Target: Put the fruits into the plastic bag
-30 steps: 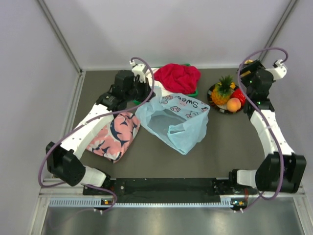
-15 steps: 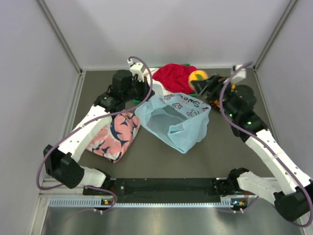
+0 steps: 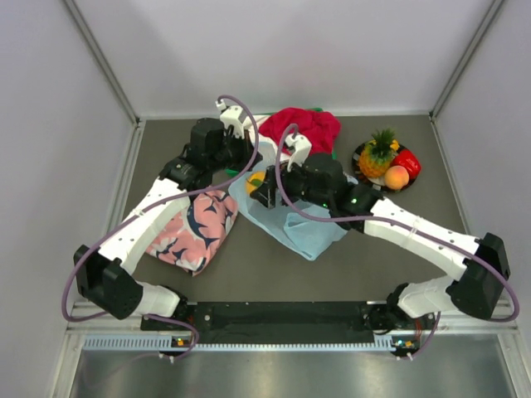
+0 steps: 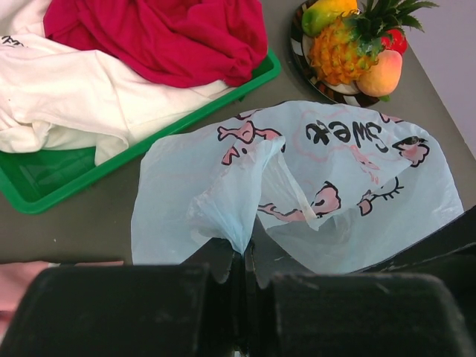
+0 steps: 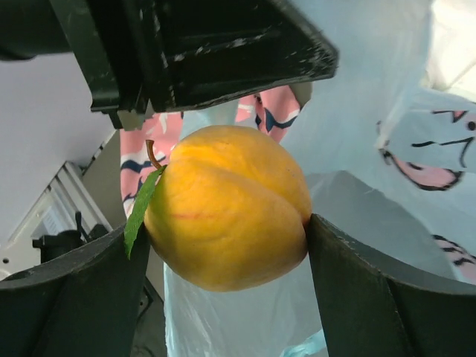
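Right gripper (image 5: 227,249) has its fingers clamped on either side of a yellow-orange fruit (image 5: 230,208) (mango, I'd guess, it's got a little leaf on it). It's holding the fruit just over the left side of the plastic bag (image 3: 311,228). Left gripper (image 4: 245,279) is pinched shut on a bunched bit of the bag's rim, propping the mouth open. Can't see anything inside the bag, so I'd say zero fruits are in and this one's lined up to be first. At the far right, the plate (image 3: 358,159) has the pineapple (image 3: 377,159), peach (image 3: 397,177) and red fruit (image 3: 407,162) waiting. The left wrist view maybe shows one more, a yellow-green fruit (image 4: 327,13).
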`<control>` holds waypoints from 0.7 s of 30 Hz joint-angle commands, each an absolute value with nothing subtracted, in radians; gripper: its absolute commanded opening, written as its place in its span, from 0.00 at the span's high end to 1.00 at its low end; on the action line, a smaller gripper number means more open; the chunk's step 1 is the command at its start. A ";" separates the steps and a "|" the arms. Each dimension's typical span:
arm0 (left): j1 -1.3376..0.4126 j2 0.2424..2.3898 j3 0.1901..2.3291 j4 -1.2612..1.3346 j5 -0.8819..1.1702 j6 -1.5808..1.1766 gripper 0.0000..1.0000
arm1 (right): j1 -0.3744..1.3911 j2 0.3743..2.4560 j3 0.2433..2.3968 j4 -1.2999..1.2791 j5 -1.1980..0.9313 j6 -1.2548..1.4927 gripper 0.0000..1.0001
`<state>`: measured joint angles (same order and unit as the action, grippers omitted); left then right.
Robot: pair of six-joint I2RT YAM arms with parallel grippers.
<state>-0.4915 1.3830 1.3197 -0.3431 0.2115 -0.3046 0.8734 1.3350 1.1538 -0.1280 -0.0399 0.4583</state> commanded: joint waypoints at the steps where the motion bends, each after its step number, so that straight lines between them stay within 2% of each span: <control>1: -0.491 1.339 1.324 -0.291 0.204 -0.298 1.00 | 0.894 1.379 1.203 -0.138 0.014 0.417 0.95; 8: -0.489 1.327 1.324 -0.293 0.195 -0.295 1.00 | 0.894 1.420 1.183 -0.171 0.176 0.472 0.95; 12: -0.491 1.319 1.324 -0.293 0.195 -0.293 1.00 | 0.894 1.457 1.210 -0.259 0.479 0.480 0.96; 15: -0.491 1.312 1.322 -0.290 0.192 -0.293 1.00 | 0.894 1.459 1.157 -0.230 0.677 0.473 1.00; 21: -0.491 1.298 1.322 -0.288 0.196 -0.295 1.00 | 0.894 1.522 1.127 -0.201 0.785 0.511 1.00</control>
